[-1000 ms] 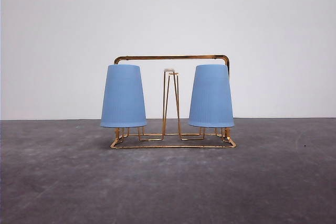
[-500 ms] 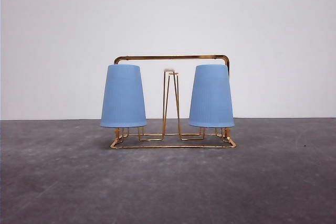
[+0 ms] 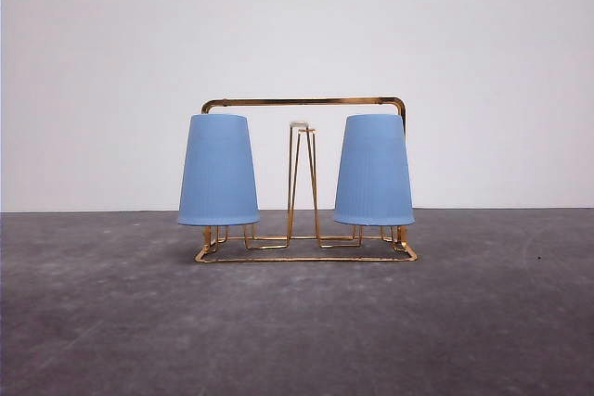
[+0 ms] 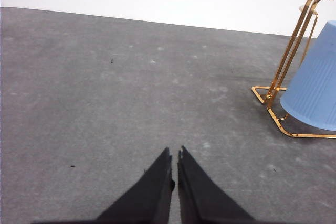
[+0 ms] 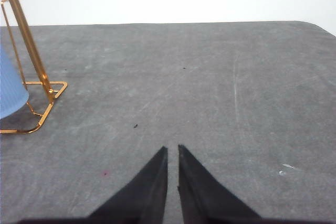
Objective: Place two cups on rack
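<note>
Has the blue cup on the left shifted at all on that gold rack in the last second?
No. The left cup sits upside down at the same spot under the rack handle's left corner, matching both earlier front views.

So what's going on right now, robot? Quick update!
Both end effectors, left and right, shut, holding nothing. Left cup and right cup upside down on rack. Nothing in the way.

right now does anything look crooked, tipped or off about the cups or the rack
Nothing stands out. Both cups, the left cup and the right cup, sit upside down and upright on the rack, level with each other. The rack stands flat on the table.
</note>
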Controlling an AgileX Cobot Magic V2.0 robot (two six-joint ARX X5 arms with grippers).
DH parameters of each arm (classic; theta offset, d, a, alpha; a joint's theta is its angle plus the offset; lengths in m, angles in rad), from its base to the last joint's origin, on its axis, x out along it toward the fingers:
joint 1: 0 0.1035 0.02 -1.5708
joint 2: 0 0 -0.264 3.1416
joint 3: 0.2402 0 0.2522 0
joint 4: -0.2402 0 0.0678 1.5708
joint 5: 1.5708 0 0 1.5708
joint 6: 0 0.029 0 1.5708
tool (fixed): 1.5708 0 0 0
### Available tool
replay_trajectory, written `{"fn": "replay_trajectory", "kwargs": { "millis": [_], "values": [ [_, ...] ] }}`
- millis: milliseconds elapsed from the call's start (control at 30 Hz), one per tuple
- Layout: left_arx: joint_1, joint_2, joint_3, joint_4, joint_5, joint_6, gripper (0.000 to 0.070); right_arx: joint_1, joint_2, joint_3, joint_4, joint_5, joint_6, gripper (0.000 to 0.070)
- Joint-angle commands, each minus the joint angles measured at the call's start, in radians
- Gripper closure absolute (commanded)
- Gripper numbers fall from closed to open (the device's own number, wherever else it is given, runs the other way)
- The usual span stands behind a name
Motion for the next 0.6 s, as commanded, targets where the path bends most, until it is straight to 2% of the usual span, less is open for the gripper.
{"fn": "replay_trajectory", "kwargs": {
  "millis": [0,567],
  "values": [
    [0.001,-0.001,-0.014,-0.006,-0.002,0.003,0.0700,-0.001,0.000,-0.004,0.011,0.003,-0.006,0.0667],
    [0.001,-0.001,-0.014,-0.006,-0.002,0.003,0.0700,-0.001,0.000,-0.004,0.011,0.003,-0.006,0.0667]
  ]
}}
